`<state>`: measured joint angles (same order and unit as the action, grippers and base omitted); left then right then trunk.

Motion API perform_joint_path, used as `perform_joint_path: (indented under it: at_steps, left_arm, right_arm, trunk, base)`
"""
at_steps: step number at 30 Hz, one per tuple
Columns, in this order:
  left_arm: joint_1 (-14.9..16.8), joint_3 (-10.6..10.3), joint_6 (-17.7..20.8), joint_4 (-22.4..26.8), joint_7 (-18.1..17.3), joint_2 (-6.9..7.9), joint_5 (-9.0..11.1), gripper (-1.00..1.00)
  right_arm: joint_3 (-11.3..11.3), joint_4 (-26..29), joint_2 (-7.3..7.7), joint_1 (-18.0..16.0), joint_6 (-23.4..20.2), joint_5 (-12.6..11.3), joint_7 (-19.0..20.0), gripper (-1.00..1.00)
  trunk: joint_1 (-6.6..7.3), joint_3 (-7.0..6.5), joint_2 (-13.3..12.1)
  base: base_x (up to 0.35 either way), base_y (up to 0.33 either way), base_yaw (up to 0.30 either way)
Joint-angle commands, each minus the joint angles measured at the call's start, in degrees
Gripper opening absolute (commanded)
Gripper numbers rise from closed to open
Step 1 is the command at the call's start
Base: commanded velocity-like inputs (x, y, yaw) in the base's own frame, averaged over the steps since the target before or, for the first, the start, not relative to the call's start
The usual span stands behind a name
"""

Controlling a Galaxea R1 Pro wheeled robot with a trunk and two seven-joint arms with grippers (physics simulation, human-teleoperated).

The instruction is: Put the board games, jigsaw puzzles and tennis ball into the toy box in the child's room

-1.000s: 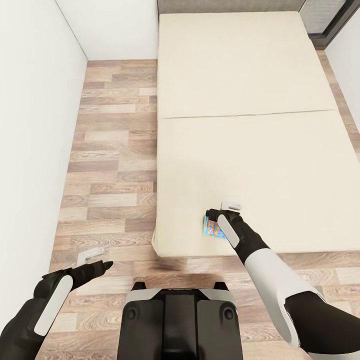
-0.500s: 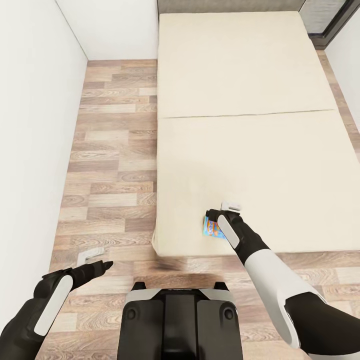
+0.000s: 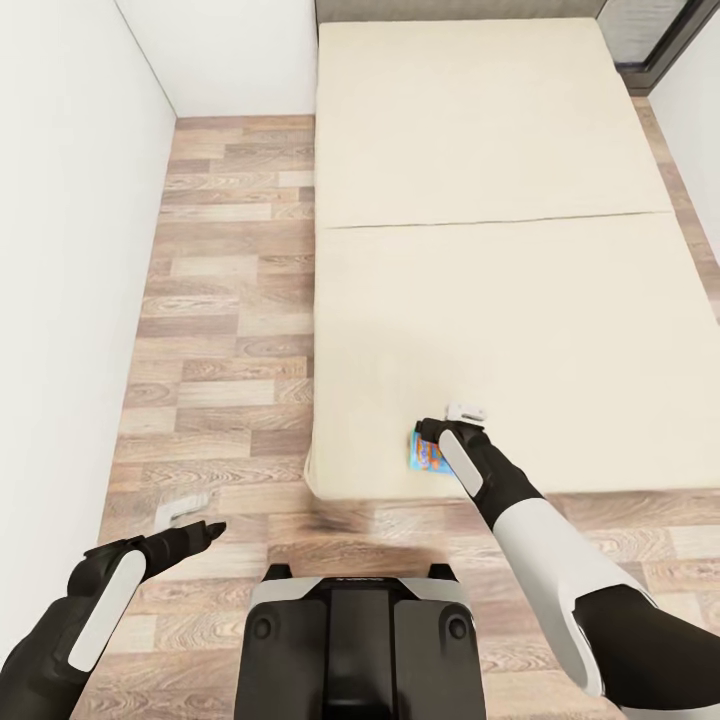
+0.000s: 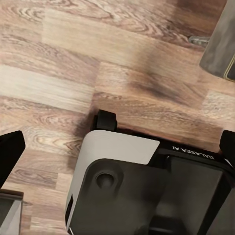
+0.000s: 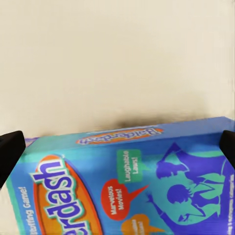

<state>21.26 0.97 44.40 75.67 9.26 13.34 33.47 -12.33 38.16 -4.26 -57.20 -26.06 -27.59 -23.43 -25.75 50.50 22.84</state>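
Right pincer (image 3: 440,428) over blue game (image 3: 424,455) — bed (image 3: 500,300), near edge.
Fingertips spread wide either side of box in wrist view, not touching it; left pincer (image 3: 190,525) parted too — above wood floor (image 3: 220,330), beside base (image 3: 360,640).

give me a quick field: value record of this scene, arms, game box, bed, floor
setting: wood-plank floor between a white wall and the bed
board game: small blue board game, lettered "...rdash", lying flat near the bed's near edge
right gripper: right gripper over the game box, fingertips at either side of the right wrist view; grip state unclear
left gripper: left gripper open over the floor, holding nothing
robot base: robot base, dark grey, just short of the bed
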Motion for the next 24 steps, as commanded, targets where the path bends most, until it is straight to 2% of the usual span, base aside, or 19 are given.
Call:
perform_joint_path:
  at_steps: [1, 7, 24]
  left_arm:
    - [0.01, 0.00, 0.24, 0.09, 0.50, 0.01, 0.60, 1.00]
    - [0.01, 0.00, 0.21, 0.08, 0.50, 0.01, 0.62, 1.00]
    - [0.01, 0.00, 0.21, 0.09, 0.50, 0.01, 0.60, 1.00]
  right_arm:
    - [-0.24, -3.36, 0.11, -0.01, 0.11, -0.88, -0.57, 1.00]
    - [-0.24, -4.21, 0.16, -0.01, 1.87, -0.96, -0.57, 1.00]
    - [-0.26, -4.67, 0.07, -0.02, 2.24, -0.97, -0.57, 1.00]
  trunk:
    - [-0.03, 0.07, 0.07]
    - [-0.03, 0.07, 0.07]
    - [-0.03, 0.07, 0.07]
  base:
    - [-0.146, 0.000, 0.000]
    - [-0.064, 0.000, 0.000]
    - [-0.010, 0.000, 0.000]
